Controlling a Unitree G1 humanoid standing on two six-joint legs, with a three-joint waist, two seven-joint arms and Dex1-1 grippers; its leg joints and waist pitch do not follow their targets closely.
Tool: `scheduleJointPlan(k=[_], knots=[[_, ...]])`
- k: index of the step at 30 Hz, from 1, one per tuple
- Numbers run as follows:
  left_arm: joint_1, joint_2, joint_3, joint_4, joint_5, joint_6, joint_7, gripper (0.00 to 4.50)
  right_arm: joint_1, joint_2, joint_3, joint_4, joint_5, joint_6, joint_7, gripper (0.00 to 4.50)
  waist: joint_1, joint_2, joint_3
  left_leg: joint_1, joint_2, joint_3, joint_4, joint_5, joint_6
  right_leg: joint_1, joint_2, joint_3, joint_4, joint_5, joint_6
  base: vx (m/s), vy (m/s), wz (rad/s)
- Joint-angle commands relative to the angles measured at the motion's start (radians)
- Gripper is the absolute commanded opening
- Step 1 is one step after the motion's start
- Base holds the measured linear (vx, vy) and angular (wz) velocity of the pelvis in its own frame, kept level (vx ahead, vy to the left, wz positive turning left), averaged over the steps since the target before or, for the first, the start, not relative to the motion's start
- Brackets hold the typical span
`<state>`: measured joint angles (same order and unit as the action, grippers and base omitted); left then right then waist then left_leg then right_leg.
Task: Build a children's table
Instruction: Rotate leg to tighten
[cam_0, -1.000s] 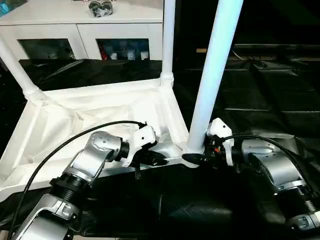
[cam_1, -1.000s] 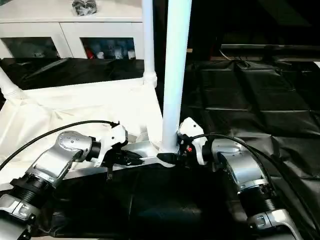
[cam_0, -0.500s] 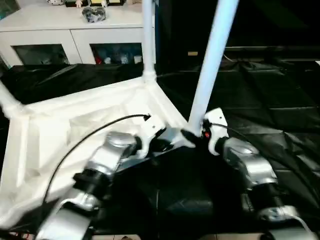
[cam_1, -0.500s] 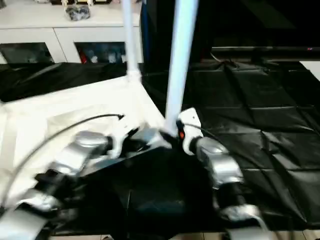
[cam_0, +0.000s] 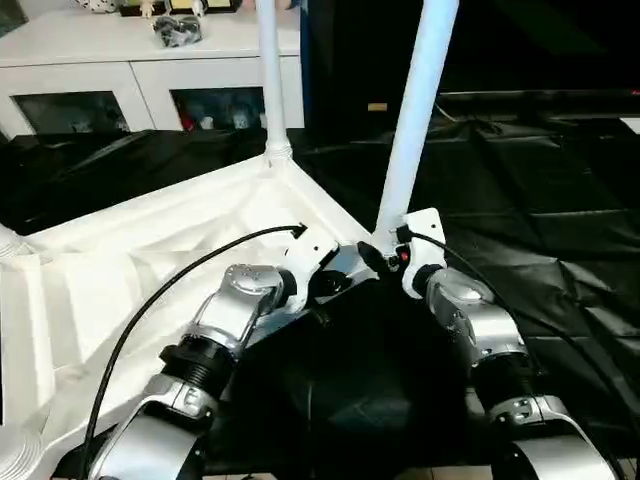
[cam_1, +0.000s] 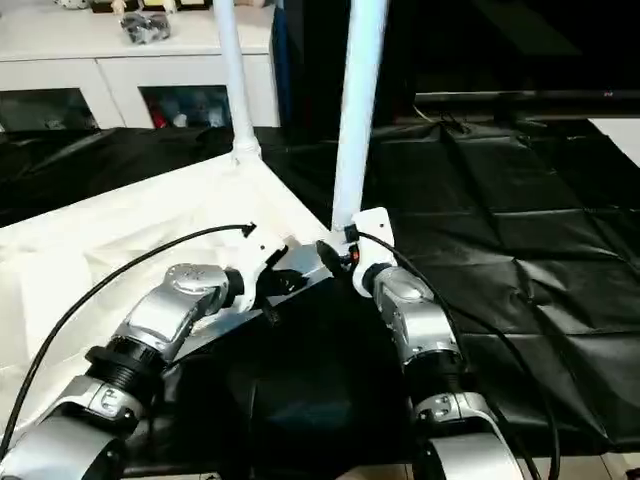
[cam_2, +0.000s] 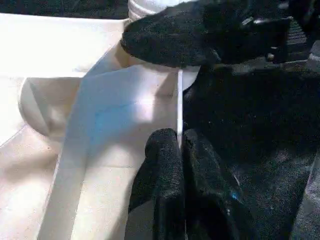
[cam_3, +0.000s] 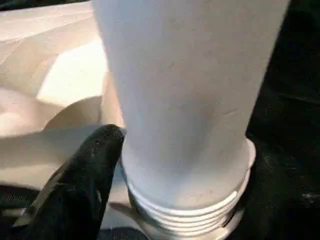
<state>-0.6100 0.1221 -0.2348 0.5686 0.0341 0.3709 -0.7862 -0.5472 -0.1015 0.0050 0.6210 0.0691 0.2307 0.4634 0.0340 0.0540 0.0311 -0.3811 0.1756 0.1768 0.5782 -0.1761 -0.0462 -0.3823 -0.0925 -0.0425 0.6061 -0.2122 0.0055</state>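
A black crinkled sheet (cam_0: 560, 200) covers the surface; the upturned white tabletop (cam_0: 120, 270) lies on it, frame left

Bright overhead light glares off white plastic; dark surroundings, close wrist views soft.

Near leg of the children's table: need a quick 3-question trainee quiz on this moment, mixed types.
1. True or false: the near leg lies flat on the black sheet.
2. What does the left end effector pinch? A) the tabletop rim B) a screwdriver C) a cloth
3. What furniture stands behind the table?

Key: 1 false, it stands upright in a corner socket; 2 A; 3 the white cabinet with glass doors.
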Motion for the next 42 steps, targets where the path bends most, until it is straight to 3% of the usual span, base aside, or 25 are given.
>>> scheduleJointPlan(k=[1,5,10,13,20,23,31,38,40,41,42], knots=[[0.0,-0.001,-0.049,-0.045,-0.024,-0.038,-0.076,0.0,0.046,0.006,0.167,-0.057,0.011,0.033,0.216,3.8,0.004,-0.007,-0.049,0.009,0.043,-0.016,-0.073,-0.245,0.034,0.039,-0.048,0.029,-0.079,-0.113,-0.226,0.0,0.0,0.0],[0.019,0.045,-0.063,-0.075,-0.041,-0.067,-0.175,0.0,0.088,-0.085,0.211,-0.153,0.021,0.025,0.357,3.8,0.007,-0.004,-0.054,0.007,0.045,-0.015,-0.065,-0.168,0.078,0.044,-0.048,0.026,-0.067,0.022,-0.25,0.0,0.0,0.0],[0.06,0.123,-0.093,-0.152,-0.085,-0.088,-0.357,0.0,0.132,-0.202,0.225,-0.247,0.023,0.004,0.499,3.8,0.014,0.0,-0.052,0.01,0.05,-0.012,-0.063,-0.173,0.098,0.044,-0.047,0.023,-0.065,0.027,-0.28,0.0,0.0,0.0],[0.073,0.163,-0.112,-0.173,-0.086,-0.119,-0.429,0.0,0.151,-0.247,0.228,-0.312,0.062,0.043,0.564,3.8,0.025,0.003,-0.05,0.016,0.054,-0.012,-0.066,-0.2,0.091,0.041,-0.045,0.024,-0.066,-0.018,-0.278,0.0,0.0,0.0],[0.086,0.217,-0.12,-0.192,-0.103,-0.138,-0.524,0.0,0.201,-0.329,0.262,-0.432,0.088,0.105,0.679,3.8,0.038,0.006,-0.048,0.017,0.054,-0.011,-0.068,-0.202,0.069,0.038,-0.049,0.028,-0.068,-0.066,-0.265,0.0,0.0,0.0],[0.092,0.228,-0.121,-0.204,-0.11,-0.133,-0.542,0.0,0.212,-0.332,0.263,-0.447,0.09,0.112,0.689,3.57,0.043,0.0,-0.05,0.016,0.053,-0.01,-0.065,-0.181,0.076,0.037,-0.049,0.028,-0.065,-0.039,-0.265,0.0,0.0,0.0],[0.101,0.231,-0.124,-0.212,-0.114,-0.134,-0.562,0.0,0.225,-0.327,0.276,-0.471,0.098,0.132,0.683,2.92,0.049,0.003,-0.051,0.016,0.052,-0.011,-0.064,-0.169,0.068,0.037,-0.049,0.028,-0.062,-0.042,-0.261,0.0,0.0,0.0],[0.108,0.207,-0.118,-0.214,-0.111,-0.119,-0.513,0.0,0.236,-0.279,0.277,-0.435,0.064,0.13,0.599,2.79,0.049,0.002,-0.051,0.014,0.051,-0.011,-0.061,-0.154,0.074,0.037,-0.05,0.027,-0.061,-0.037,-0.261,0.0,0.0,0.0],[0.099,0.155,-0.098,-0.188,-0.085,-0.094,-0.401,0.0,0.207,-0.196,0.244,-0.318,-0.002,0.119,0.394,2.79,0.044,0.002,-0.048,0.015,0.05,-0.01,-0.065,-0.185,0.059,0.034,-0.05,0.028,-0.066,-0.083,-0.257,0.0,0.0,0.0],[0.095,0.139,-0.09,-0.178,-0.08,-0.089,-0.368,0.0,0.199,-0.173,0.231,-0.287,-0.01,0.118,0.345,2.78,0.032,0.001,-0.041,0.016,0.046,-0.012,-0.071,-0.242,0.023,0.032,-0.052,0.029,-0.075,-0.185,-0.245,0.0,0.0,0.0],[0.092,0.129,-0.087,-0.174,-0.079,-0.083,-0.352,0.0,0.193,-0.16,0.222,-0.271,-0.011,0.122,0.318,2.78,0.028,-0.001,-0.04,0.016,0.046,-0.013,-0.073,-0.263,0.009,0.032,-0.053,0.029,-0.077,-0.223,-0.237,0.0,0.0,0.0]])
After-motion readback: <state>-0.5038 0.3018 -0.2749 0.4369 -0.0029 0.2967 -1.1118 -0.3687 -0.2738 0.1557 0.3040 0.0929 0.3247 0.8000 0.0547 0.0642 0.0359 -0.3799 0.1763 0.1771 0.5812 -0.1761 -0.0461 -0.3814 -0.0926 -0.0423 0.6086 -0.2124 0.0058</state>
